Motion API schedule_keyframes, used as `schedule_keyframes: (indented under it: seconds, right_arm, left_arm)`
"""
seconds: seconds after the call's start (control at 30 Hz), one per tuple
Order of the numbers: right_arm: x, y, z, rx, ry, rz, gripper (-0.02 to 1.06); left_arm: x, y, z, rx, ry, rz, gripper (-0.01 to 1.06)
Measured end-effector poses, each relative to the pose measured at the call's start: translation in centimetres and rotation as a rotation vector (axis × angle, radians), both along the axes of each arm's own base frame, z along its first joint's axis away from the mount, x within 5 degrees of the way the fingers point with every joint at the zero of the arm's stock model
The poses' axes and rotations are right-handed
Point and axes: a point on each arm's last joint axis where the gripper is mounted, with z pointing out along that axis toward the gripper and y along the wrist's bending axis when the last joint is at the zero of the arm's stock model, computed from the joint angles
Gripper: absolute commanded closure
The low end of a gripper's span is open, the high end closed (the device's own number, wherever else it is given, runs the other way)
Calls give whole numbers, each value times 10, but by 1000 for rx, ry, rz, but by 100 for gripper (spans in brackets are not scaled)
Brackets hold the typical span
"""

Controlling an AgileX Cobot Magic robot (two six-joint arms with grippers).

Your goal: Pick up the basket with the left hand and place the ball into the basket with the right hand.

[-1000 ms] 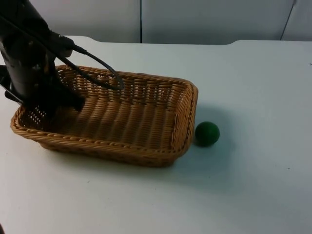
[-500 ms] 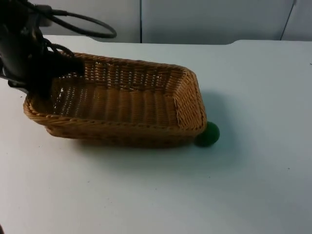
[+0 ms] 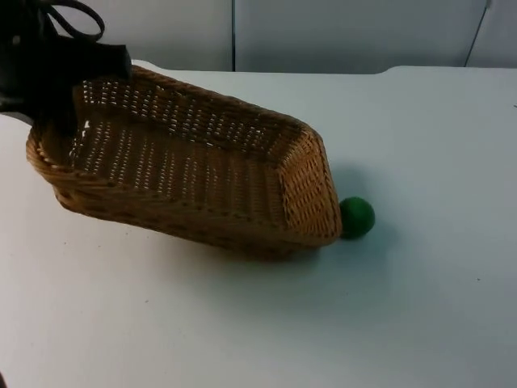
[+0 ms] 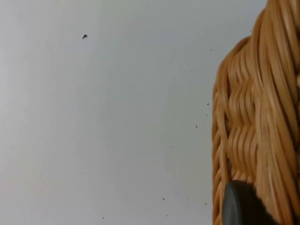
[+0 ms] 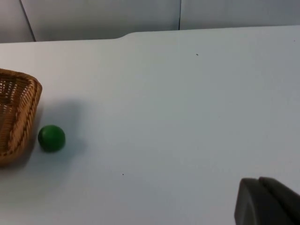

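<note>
Gripping one end, basket raised and tilted

Left end effector (image 3: 60, 121) is clamped on the basket (image 3: 194, 174) at its far-left rim, as the top view shows. That end is lifted; the opposite end sits low, at or near the bench (image 3: 420, 307), so the basket slopes down toward the ball (image 3: 356, 217). The ball is green and rests on the bench just beside the basket's low end; whether the two touch cannot be told from the top view.

The left wrist view adds close detail: a black fingertip (image 4: 241, 206) lies against the woven wicker rim (image 4: 253, 117), with bare bench beyond.

The right wrist view shows the ball (image 5: 51, 138) with a narrow gap between it and the basket's end (image 5: 16, 115). Part of the right end effector (image 5: 267, 201) is seen well apart from the ball, above the bench; its opening cannot be told. The right arm waits.

No brand, label or writing is legible on any item.
</note>
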Motion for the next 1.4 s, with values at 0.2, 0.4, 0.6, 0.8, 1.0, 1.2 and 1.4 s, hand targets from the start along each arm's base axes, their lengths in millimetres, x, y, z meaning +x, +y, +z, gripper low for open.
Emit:
schedule_keyframes:
  seconds: [0.2, 0.4, 0.6, 0.8, 1.0, 1.2, 1.4]
  right_arm:
    - [0, 0, 0, 0, 0, 0, 105]
    - [0, 0, 0, 0, 0, 0, 105]
    - [0, 0, 0, 0, 0, 0, 105]
    - [0, 0, 0, 0, 0, 0, 105]
    - [0, 0, 0, 0, 0, 0, 105]
    - [0, 0, 0, 0, 0, 0, 105]
    - [0, 0, 0, 0, 0, 0, 105]
  left_arm:
    - [-16, 4, 11, -20, -53, -3, 105]
    - [-16, 14, 16, -91, -51, 52, 105]
    - [-13, 24, 22, -228, -57, 67, 105]
    - [-16, 38, 19, -315, -89, 104, 105]
    - [-31, 54, 0, -321, -86, 156, 105]
    - [-33, 50, 0, -389, -115, 145, 105]
    - [-32, 48, 3, -418, -128, 153, 105]
